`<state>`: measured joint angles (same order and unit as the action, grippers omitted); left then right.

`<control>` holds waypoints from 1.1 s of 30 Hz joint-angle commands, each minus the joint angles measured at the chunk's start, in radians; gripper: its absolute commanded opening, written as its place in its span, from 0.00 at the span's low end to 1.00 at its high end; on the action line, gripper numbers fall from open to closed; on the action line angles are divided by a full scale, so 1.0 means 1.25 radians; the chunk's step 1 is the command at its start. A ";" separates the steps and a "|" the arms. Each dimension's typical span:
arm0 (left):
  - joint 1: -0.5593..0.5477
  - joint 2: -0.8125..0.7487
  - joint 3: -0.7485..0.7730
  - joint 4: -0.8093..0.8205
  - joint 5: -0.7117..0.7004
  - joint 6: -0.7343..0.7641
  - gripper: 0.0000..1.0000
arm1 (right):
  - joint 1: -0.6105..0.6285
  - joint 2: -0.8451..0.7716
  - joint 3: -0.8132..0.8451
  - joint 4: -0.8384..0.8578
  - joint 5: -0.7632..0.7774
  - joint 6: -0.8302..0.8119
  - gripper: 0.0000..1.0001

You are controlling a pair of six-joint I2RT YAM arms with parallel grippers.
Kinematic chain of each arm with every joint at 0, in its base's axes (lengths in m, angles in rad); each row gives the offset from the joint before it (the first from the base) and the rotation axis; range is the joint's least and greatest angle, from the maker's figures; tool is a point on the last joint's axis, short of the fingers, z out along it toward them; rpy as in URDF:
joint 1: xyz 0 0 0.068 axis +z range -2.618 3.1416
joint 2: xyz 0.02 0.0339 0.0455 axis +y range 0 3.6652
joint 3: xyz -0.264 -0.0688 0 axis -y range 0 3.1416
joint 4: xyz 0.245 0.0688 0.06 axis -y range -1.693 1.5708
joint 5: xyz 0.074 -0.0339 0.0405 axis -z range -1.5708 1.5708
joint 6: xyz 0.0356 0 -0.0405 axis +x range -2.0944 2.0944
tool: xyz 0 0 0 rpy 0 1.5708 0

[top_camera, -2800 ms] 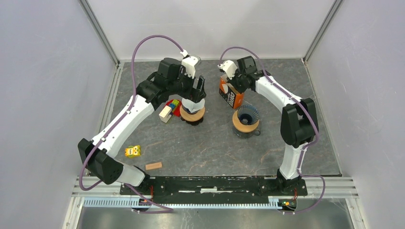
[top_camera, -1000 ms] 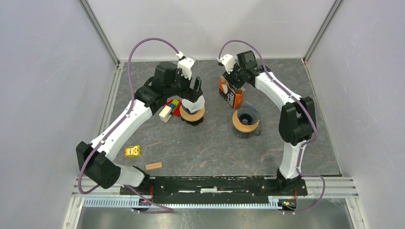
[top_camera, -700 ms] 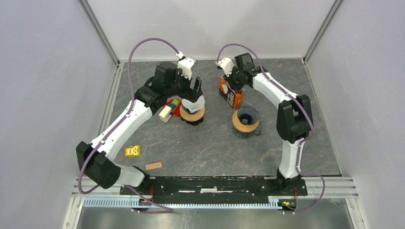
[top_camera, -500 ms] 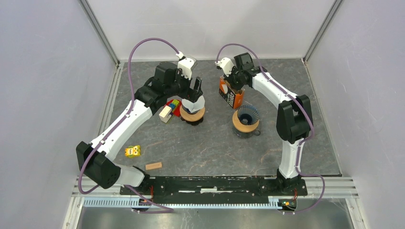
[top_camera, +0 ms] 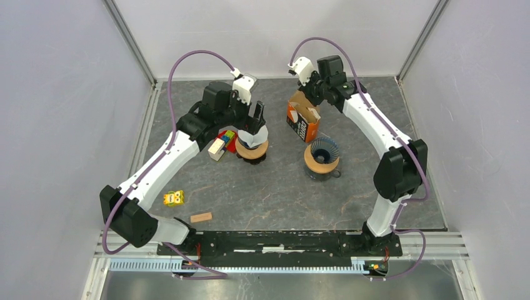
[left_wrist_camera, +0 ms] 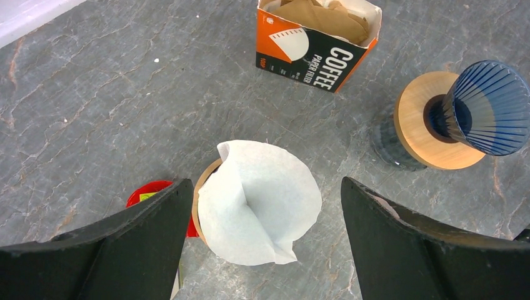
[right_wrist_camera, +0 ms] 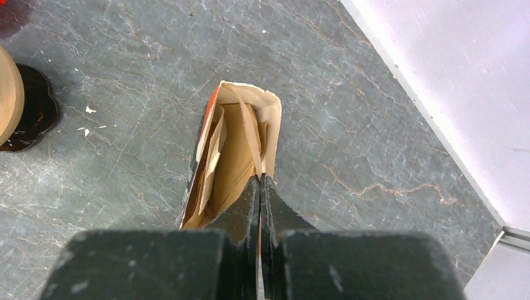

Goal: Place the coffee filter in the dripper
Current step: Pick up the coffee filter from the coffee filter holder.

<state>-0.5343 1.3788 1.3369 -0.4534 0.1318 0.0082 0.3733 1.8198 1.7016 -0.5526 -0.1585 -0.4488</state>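
Since a second ago the right gripper (right_wrist_camera: 259, 182) has lifted out of the box (left_wrist_camera: 312, 59) and closed. Its fingers now meet on the upper edge of a brown coffee filter (right_wrist_camera: 248, 131), which runs down into the box among other brown filters. We cannot make out this filter from above; only the right wrist view shows it. The blue dripper (top_camera: 324, 150), just in front of the box, is empty. The left gripper (left_wrist_camera: 264, 187) stands wide open and holds nothing, with one finger on either side of a white filter (left_wrist_camera: 259, 203). That filter sits in a second dripper (left_wrist_camera: 201, 190), of which much of the wooden rim shows from above. A red object (left_wrist_camera: 147, 190) beside it is mostly hidden. Coloured blocks (top_camera: 222, 140) lie close by on the table (top_camera: 269, 187).
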 commanded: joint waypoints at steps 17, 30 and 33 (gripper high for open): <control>0.004 0.023 0.120 0.019 0.223 0.230 0.92 | -0.021 -0.255 -0.062 -0.062 -0.224 -0.067 0.00; -0.044 0.052 0.300 -0.237 0.397 0.526 0.94 | 0.014 -0.394 -0.217 -0.070 -0.596 -0.100 0.00; -0.077 0.060 0.317 -0.311 0.427 0.578 0.92 | 0.022 -0.396 -0.223 -0.066 -0.632 -0.095 0.00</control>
<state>-0.5850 1.4376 1.6772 -0.6872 0.5606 0.5629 0.3870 1.3388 1.4284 -0.6498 -0.8181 -0.5564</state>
